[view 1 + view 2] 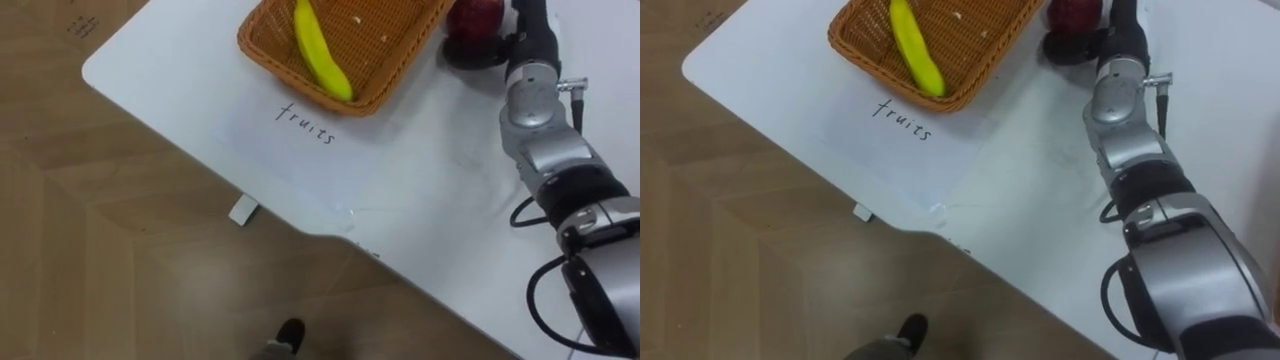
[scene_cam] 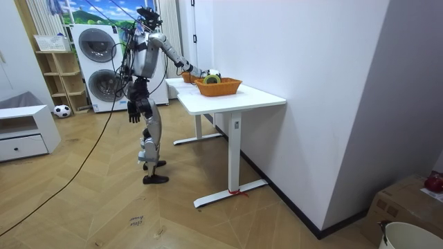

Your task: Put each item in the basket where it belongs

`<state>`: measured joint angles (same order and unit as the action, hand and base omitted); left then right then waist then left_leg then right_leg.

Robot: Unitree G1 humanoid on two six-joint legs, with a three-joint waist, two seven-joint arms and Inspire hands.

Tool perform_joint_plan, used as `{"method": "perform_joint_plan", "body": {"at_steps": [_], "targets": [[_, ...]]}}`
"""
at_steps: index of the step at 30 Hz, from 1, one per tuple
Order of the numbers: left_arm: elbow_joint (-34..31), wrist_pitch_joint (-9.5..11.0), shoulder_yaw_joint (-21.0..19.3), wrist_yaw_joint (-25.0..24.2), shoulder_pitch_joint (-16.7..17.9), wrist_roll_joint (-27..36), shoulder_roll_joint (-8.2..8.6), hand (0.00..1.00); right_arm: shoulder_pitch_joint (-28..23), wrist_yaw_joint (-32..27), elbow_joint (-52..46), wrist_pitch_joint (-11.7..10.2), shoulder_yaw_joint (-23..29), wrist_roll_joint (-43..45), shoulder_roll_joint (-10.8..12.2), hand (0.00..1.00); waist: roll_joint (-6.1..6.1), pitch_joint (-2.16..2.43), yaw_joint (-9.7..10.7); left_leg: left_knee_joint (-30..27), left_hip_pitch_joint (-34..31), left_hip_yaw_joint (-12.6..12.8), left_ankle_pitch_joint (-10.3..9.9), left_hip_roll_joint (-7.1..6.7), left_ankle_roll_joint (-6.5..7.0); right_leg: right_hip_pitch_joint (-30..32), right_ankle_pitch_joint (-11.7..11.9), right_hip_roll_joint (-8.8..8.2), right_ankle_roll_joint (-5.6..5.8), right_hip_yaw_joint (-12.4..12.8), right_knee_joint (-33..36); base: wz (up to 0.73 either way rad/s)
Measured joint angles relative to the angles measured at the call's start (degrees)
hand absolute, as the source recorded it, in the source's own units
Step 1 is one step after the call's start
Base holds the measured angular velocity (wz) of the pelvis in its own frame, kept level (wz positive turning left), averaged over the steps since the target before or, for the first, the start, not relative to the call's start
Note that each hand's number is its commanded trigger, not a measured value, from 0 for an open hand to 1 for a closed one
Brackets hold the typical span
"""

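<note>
The robot stands at one end of a white table [image 1: 420, 200]. Two washing machines [image 2: 97, 62] are behind it. Its right arm reaches out over the table top. The right hand [image 1: 470, 55] is at the far edge of the eye views, just past the corner of a brown woven basket [image 1: 285, 62]. Its dark fingers are open around a red fruit [image 1: 478, 15] and do not hold it yet. The fruit is close beside the basket but not in it. I cannot tell if the fruit is touching the table. A yellow banana [image 1: 320, 55] lies inside the basket, with one end near the front rim. A hand-written word [image 1: 305, 125] is on the table just in front of the basket. In the room view, another orange basket [image 2: 220, 87] sits farther along the table from the robot. It has a round white and green thing [image 2: 212, 78] in it. The left hand [image 2: 133, 109] hangs down by the robot's side, away from the table. It is too small to tell how its fingers are. A black and white ball [image 2: 62, 110] lies on the wooden floor near a white shelf [image 2: 59, 69].
</note>
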<state>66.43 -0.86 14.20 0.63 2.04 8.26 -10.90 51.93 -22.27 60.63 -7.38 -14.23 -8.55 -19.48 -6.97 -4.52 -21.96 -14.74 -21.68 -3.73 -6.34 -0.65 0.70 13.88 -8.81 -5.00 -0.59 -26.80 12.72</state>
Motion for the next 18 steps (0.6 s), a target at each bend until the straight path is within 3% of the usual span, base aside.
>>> {"method": "perform_joint_plan", "body": {"at_steps": [18], "targets": [[0.0,0.0,-0.5,0.1,0.0,0.0,0.04,0.00,0.0,1.3,0.0,-0.3,0.4,-0.6,-0.1,1.00,0.00,0.00,-0.5,0.2,0.1,0.2,0.0,0.02,0.00,-0.1,0.0,-0.01,0.00,-0.1,-0.1,0.00]]}}
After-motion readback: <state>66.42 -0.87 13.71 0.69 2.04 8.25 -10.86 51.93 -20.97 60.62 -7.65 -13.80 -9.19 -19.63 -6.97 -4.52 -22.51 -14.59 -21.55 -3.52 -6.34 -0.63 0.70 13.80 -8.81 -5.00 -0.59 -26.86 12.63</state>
